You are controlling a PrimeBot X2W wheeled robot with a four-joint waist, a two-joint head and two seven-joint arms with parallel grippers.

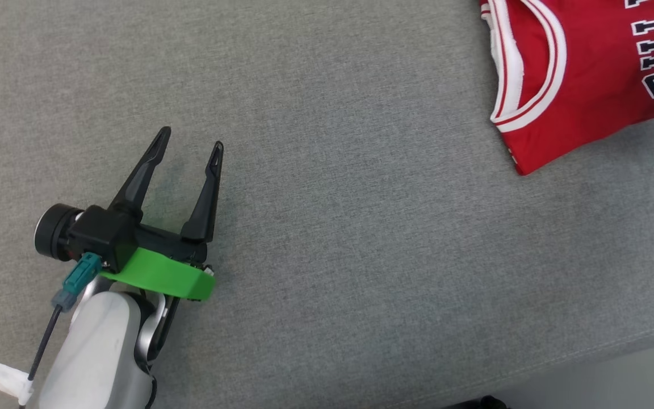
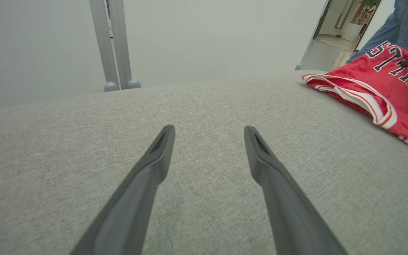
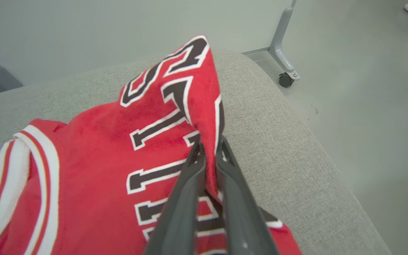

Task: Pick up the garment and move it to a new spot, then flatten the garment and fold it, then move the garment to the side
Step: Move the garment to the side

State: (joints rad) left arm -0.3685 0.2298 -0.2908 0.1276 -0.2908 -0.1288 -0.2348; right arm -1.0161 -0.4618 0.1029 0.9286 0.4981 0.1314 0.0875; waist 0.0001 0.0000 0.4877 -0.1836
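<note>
The garment (image 1: 582, 85) is a red jersey with white trim and dark lettering, folded at the far right of the grey cushioned surface. In the right wrist view my right gripper (image 3: 209, 146) is shut on a raised fold of the garment (image 3: 94, 170), cloth pinched between its fingertips. The left wrist view has the garment (image 2: 377, 85) at the far right. My left gripper (image 1: 191, 139) rests low at the left of the surface, well away from the jersey. It stands open, and nothing lies between its fingers (image 2: 161, 148).
The grey cushioned surface (image 1: 361, 255) runs wide between my left gripper and the jersey; its front edge shows at the lower right. A metal frame leg (image 2: 113, 46) stands behind it and a castor (image 3: 286, 79) on the floor beyond. A person's leg (image 2: 398, 28) in jeans is at the back right.
</note>
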